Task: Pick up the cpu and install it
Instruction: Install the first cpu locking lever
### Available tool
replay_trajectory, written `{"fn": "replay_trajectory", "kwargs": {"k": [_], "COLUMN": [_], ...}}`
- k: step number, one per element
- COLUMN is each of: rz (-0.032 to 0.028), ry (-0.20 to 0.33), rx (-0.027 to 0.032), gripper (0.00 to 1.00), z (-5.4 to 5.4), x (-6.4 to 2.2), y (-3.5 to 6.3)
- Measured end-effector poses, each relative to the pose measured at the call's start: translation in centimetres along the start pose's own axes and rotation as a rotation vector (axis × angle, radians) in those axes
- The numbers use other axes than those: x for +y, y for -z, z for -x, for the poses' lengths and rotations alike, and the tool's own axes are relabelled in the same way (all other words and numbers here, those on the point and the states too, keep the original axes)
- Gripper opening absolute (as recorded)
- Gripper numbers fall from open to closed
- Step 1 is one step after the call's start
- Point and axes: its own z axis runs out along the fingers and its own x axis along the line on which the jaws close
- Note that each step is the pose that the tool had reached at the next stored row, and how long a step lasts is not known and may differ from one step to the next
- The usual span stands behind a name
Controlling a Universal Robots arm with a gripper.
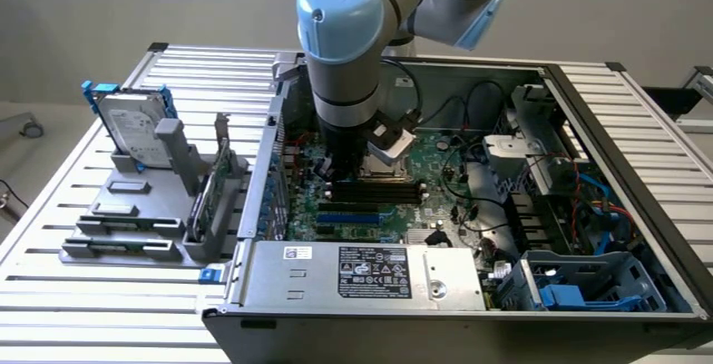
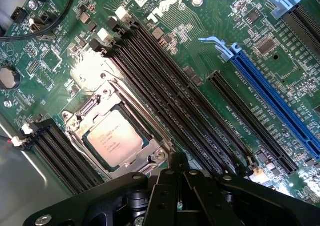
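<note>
Where the green motherboard [image 2: 225, 45] lies flat inside the open computer case [image 1: 368, 285], the cpu [image 2: 114, 137], a flat square with a dull silver-grey lid, sits in its metal-framed socket [image 2: 150, 158]. Black memory slots [image 2: 165, 80] and a long blue slot [image 2: 275, 93] flank it. The black gripper [image 2: 179, 178] hovers close beside it, fingers pinched together, apparently holding nothing.

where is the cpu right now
The cpu sits in the metal socket on the green motherboard, between black memory slots in the wrist view, near the shut gripper.
</note>
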Motion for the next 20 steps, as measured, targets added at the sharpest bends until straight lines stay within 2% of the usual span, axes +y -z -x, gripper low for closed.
{"fn": "replay_trajectory", "kwargs": {"k": [8,14,20], "rz": [0.0024,0.0072,0.0079], "ry": [-0.001,-0.002,-0.003], "rx": [-0.0023,-0.0072,-0.0075], "gripper": [0.11,0.11,0.11], "z": [0.0,0.0,-0.3], "x": [-0.01,-0.01,-0.12], "y": [0.00,0.07,1.17]}}
